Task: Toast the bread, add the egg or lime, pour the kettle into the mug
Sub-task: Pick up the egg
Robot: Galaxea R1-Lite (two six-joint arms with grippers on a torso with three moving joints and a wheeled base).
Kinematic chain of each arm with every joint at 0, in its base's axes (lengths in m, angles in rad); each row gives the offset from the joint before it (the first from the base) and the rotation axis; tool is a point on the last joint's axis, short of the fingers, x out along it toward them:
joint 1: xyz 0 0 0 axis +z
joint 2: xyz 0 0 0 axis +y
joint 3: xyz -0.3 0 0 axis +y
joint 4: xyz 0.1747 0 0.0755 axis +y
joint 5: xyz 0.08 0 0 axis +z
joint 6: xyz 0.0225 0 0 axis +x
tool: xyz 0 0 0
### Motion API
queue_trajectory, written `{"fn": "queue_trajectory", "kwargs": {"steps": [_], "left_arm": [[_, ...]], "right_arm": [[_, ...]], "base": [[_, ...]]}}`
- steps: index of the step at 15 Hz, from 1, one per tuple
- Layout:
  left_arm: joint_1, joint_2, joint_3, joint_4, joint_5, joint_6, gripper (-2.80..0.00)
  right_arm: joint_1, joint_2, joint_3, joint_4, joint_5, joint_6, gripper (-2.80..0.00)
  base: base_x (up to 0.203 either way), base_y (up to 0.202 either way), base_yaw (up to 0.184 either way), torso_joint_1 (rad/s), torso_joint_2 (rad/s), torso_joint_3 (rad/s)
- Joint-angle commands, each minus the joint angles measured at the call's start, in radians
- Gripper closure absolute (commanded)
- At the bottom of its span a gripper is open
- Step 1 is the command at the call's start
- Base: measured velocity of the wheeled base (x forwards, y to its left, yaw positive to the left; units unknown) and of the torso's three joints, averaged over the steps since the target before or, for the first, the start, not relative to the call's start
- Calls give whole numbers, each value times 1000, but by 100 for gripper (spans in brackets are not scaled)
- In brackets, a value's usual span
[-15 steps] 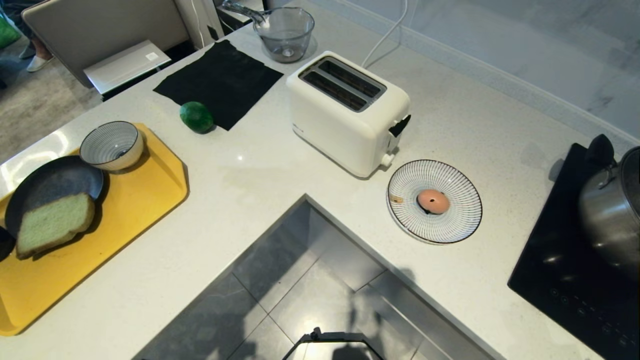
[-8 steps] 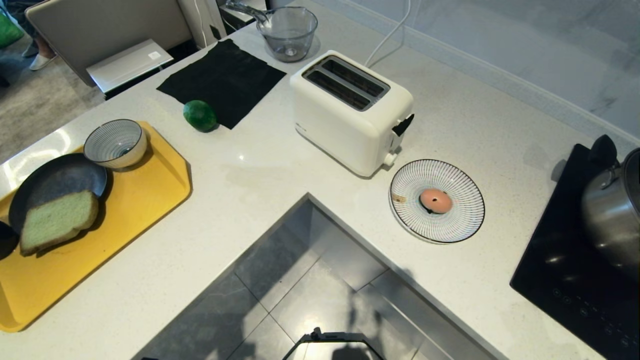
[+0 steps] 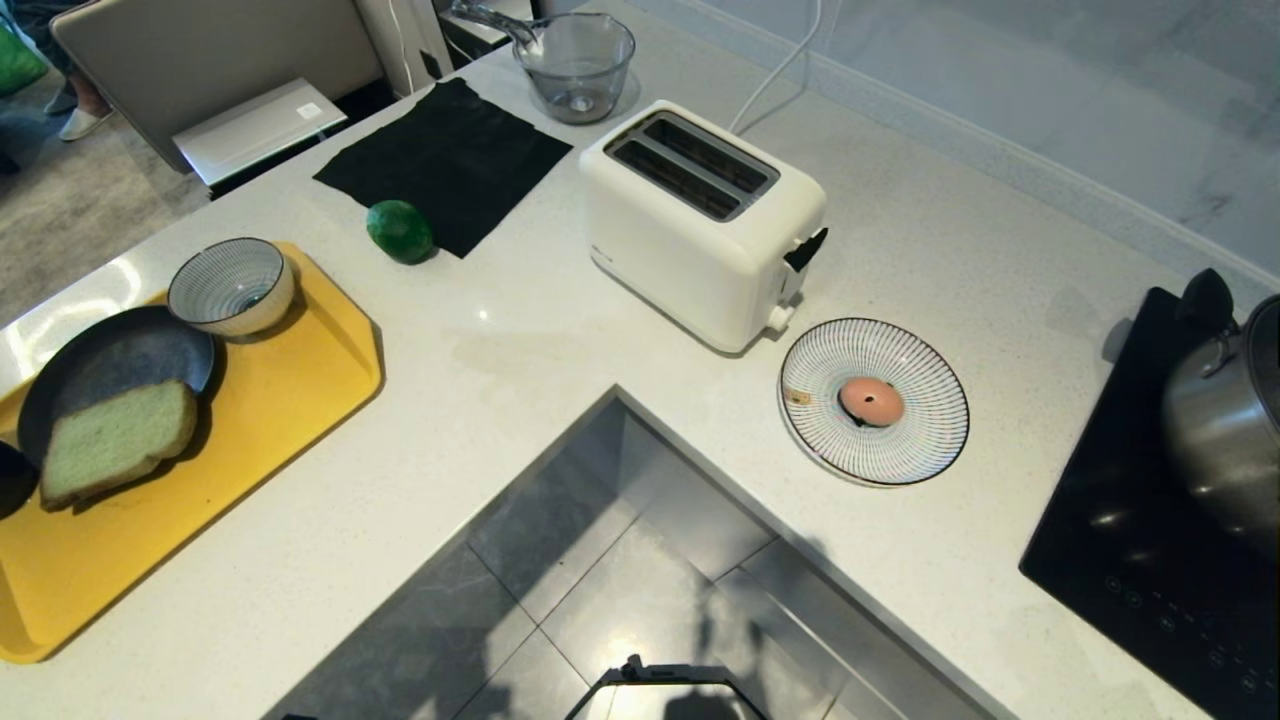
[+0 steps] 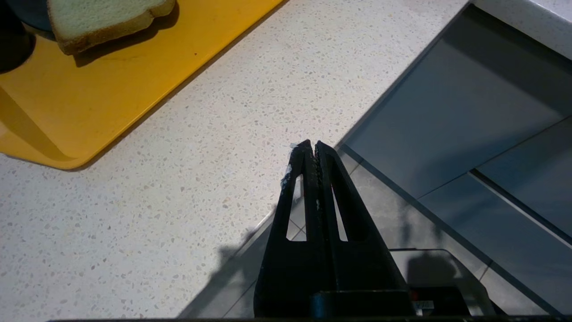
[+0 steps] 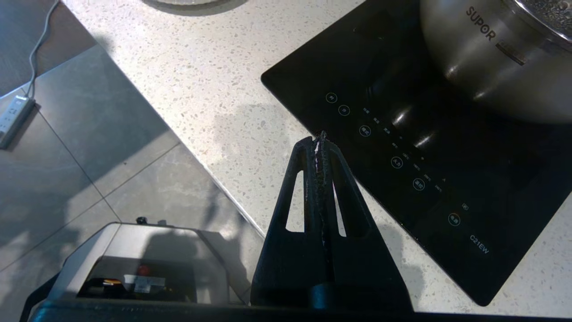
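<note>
The white speckled bench (image 3: 520,330) wraps around a grey tiled floor (image 3: 620,580) in an L shape, and neither arm shows in the head view. On the left a yellow tray (image 3: 290,370) carries a dark plate (image 3: 110,360) with the bread (image 3: 118,441) lying flat, half on the plate and half over its near edge, and a striped bowl (image 3: 231,286) stands just beyond at the tray's far corner. Farther off, the lime (image 3: 399,231) sits on the bench, touching the near edge of a black cloth (image 3: 450,160), and a clear glass jug (image 3: 578,62) stands at the far end past the cloth. A white toaster (image 3: 700,225) with two empty slots stands in the middle, its cord running off to the far wall. Just to its near right is a striped plate (image 3: 900,440) with the egg (image 3: 871,401) resting at its centre. At the right edge a black induction hob (image 3: 1130,540) bears a steel pot (image 3: 1220,420). The left claw (image 4: 311,147) hangs above the bench edge near the tray's near corner, its fingers pressed together and holding nothing. The right claw (image 5: 320,139) hangs above the near left edge of the hob, fingers likewise closed tight and empty. Neither kettle nor mug can be made out with certainty in these views.
</note>
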Motion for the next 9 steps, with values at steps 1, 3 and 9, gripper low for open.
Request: {"fn": "queue_trajectory", "kwargs": {"steps": [1, 3, 9], "left_arm": [[0, -1, 15, -1, 0, 0, 0], [0, -1, 15, -1, 0, 0, 0], [0, -1, 15, -1, 0, 0, 0]], "right_arm": [[0, 1, -6, 1, -3, 12, 0], [0, 1, -42, 55, 15, 22, 0], [-1, 215, -244, 98, 126, -22, 0]], "base": [[0, 0, 0, 0, 0, 0], [0, 0, 0, 0, 0, 0], [0, 0, 0, 0, 0, 0]]}}
